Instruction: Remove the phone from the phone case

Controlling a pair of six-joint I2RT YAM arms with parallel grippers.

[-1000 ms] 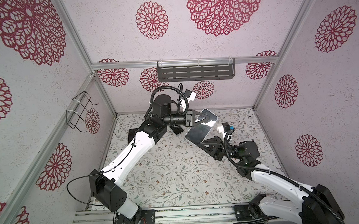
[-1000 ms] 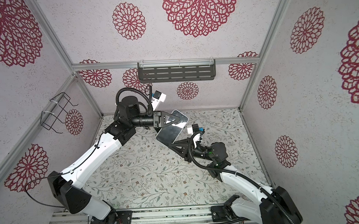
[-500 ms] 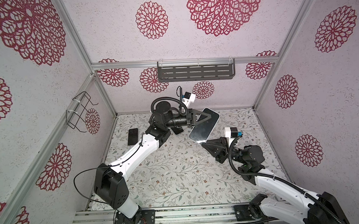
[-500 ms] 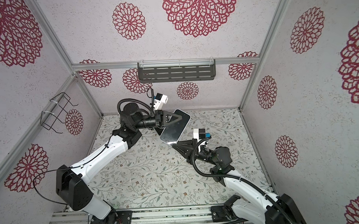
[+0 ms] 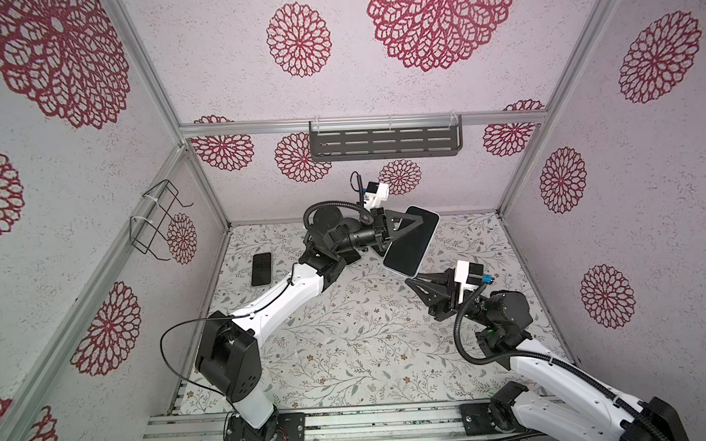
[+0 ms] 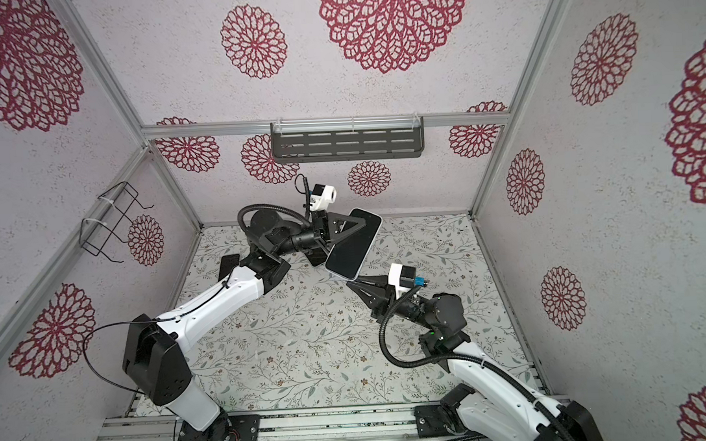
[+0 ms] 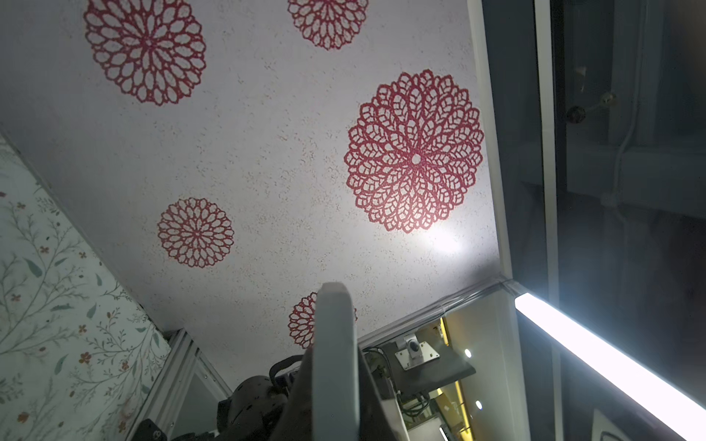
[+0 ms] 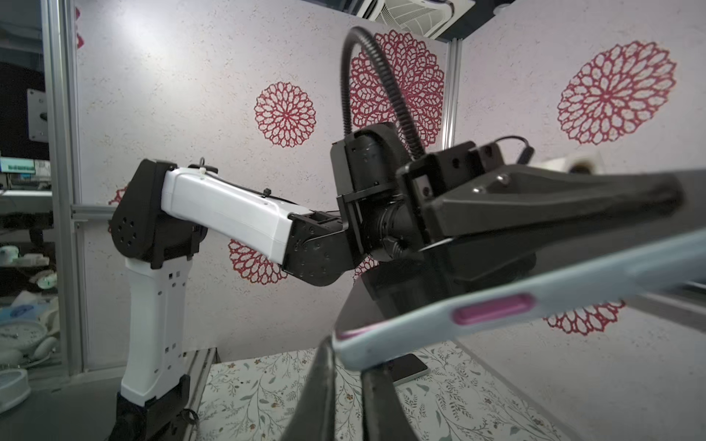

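The left end effector (image 5: 419,220) is clenched on the phone (image 5: 410,247), which sits in its pale phone case (image 8: 496,301) and is held tilted above the surface (image 5: 348,336). The right end effector (image 5: 408,280) is closed, tips at the case's nearest corner; a grip there cannot be confirmed.
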